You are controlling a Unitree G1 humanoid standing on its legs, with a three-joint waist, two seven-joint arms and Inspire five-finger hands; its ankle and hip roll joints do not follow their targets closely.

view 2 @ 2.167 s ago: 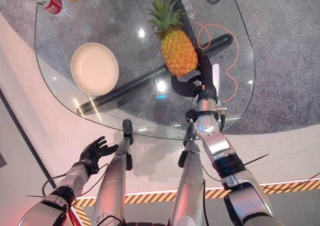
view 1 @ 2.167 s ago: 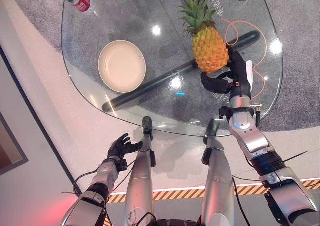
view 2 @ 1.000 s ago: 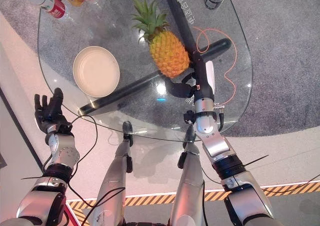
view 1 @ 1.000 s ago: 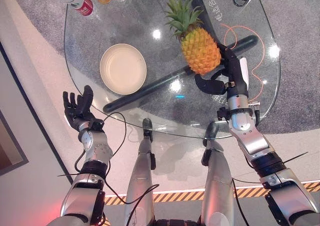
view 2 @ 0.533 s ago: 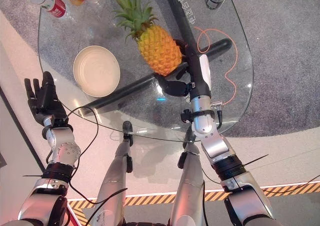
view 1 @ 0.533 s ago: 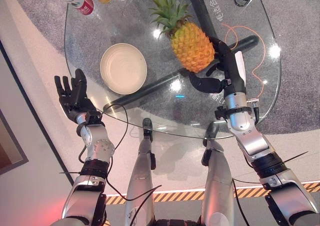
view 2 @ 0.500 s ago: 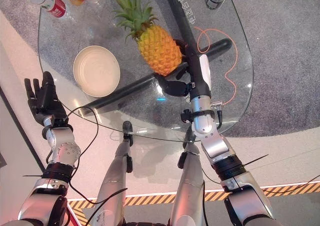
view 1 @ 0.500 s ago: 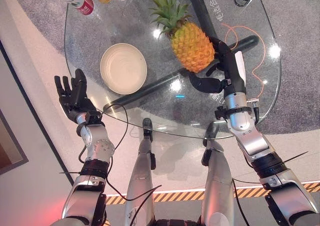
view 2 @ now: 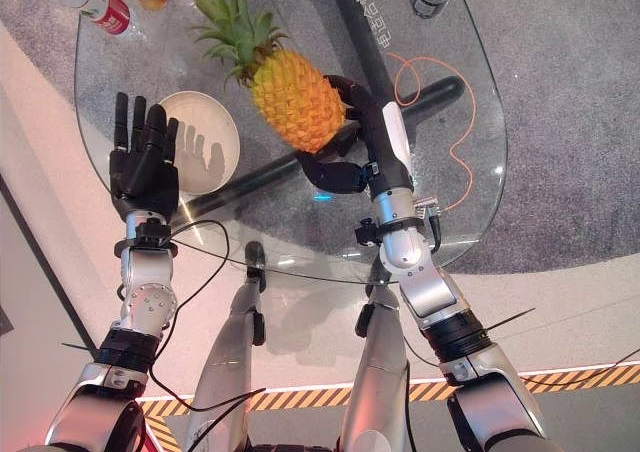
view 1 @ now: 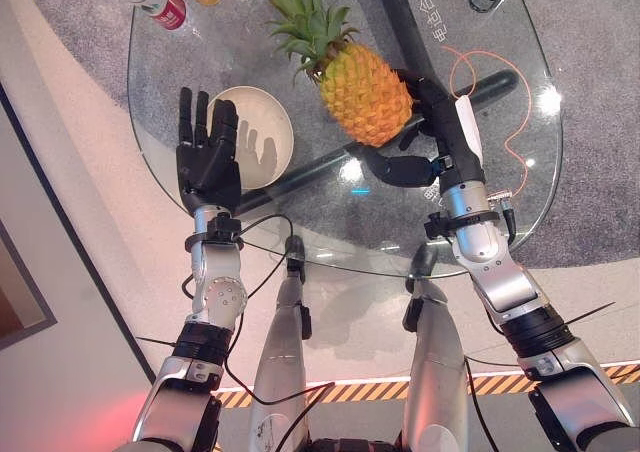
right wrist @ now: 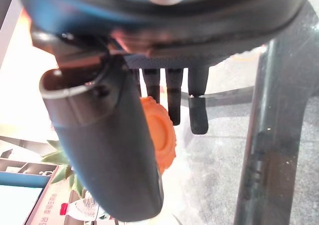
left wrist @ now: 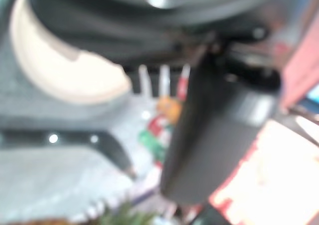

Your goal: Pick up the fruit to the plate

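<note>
Pineapple [view 1: 362, 94] sits gripped in right hand [view 1: 425, 137] fingers; left hand [view 1: 207, 162] spreads open beside plate [view 1: 268, 122].

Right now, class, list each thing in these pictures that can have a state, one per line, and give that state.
Pineapple: tilted, crown toward the bottles, gripped by the right hand.
Right hand: fingers and thumb curled round the pineapple.
Left hand: open, fingers straight, raised beside the plate.
Plate: empty, flat on the table.
Table: glass, bearing the plate and bottles.
Bottles: at the far left edge of the table.
</note>
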